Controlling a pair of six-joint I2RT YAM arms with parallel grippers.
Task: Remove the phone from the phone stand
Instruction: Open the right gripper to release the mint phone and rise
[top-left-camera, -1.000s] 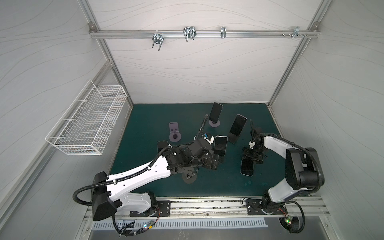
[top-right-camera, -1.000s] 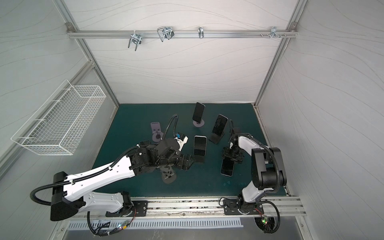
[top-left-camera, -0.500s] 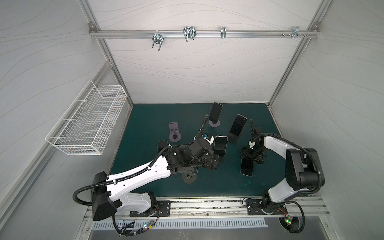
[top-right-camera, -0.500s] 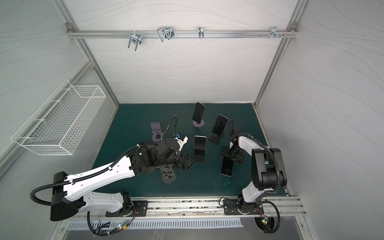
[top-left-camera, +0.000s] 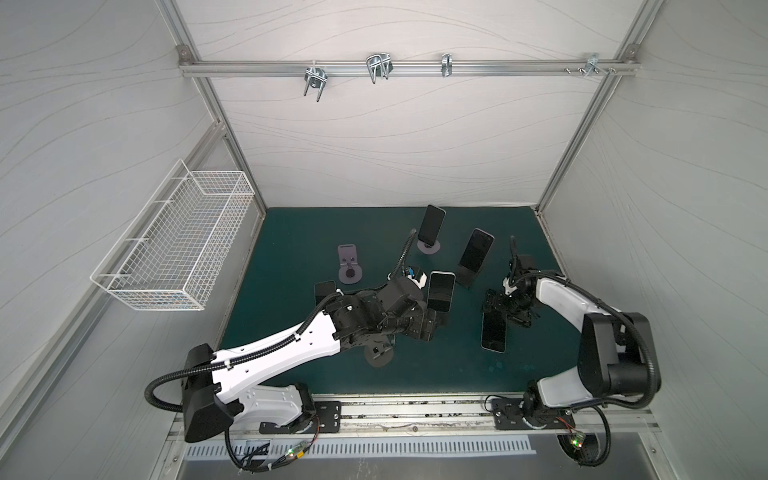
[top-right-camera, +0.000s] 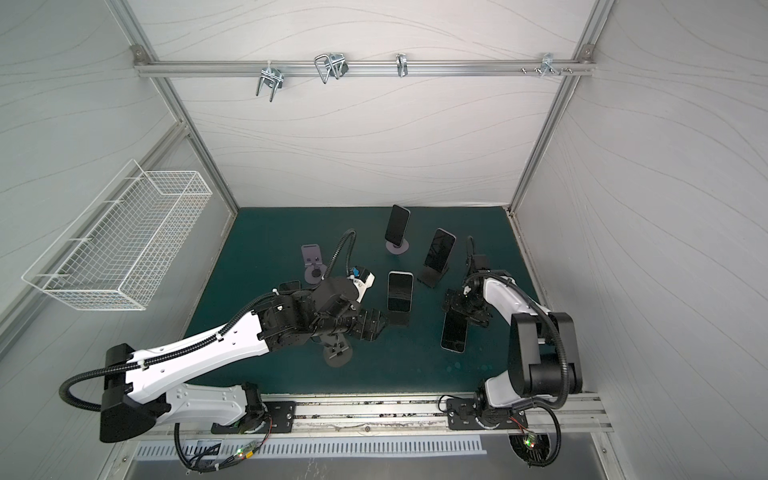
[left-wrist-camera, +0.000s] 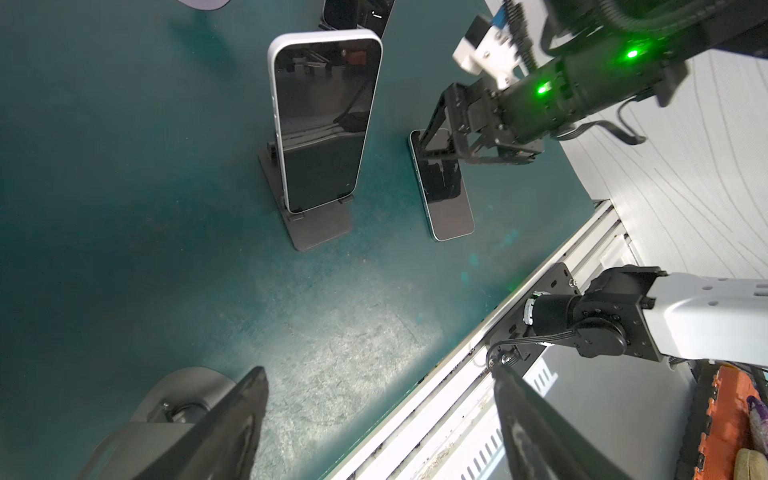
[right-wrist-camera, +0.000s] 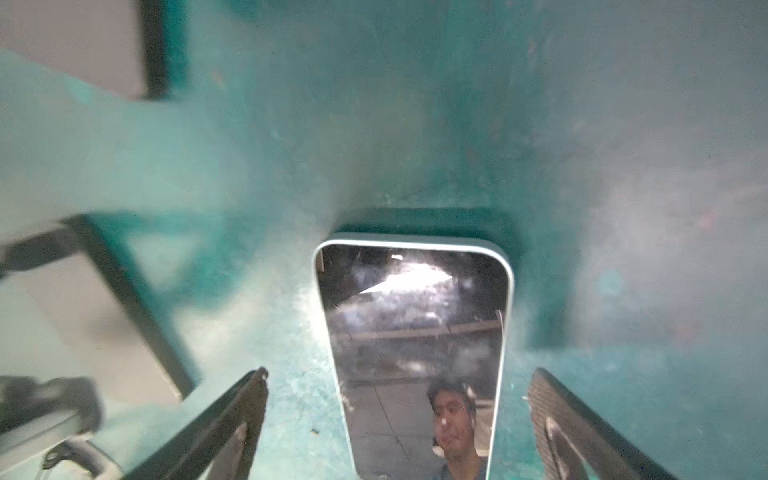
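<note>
We see the right jaws spread wide and released, low over the flat phone (top-left-camera: 493, 331). It lies face up on the green bench (top-left-camera: 291, 249), touching no stand. In the right wrist view that phone (right-wrist-camera: 415, 332) sits between the two fingers (right-wrist-camera: 555, 409) with bench showing on either side, so neither one touches it.

The left jaws stand part open and grasp nothing. In the left wrist view their fingers (left-wrist-camera: 232, 424) are apart over bare bench, one just beside a round stand (left-wrist-camera: 183, 386). Beyond them a white phone (left-wrist-camera: 324, 124) leans upright on a dark stand (left-wrist-camera: 320, 226), near the flat phone but apart from it.

Further back in both top views, a third phone (top-left-camera: 431, 224) and a fourth phone (top-left-camera: 476, 254) each lean on their own supports. A purple stand (top-left-camera: 349, 266) is off to the left.
</note>
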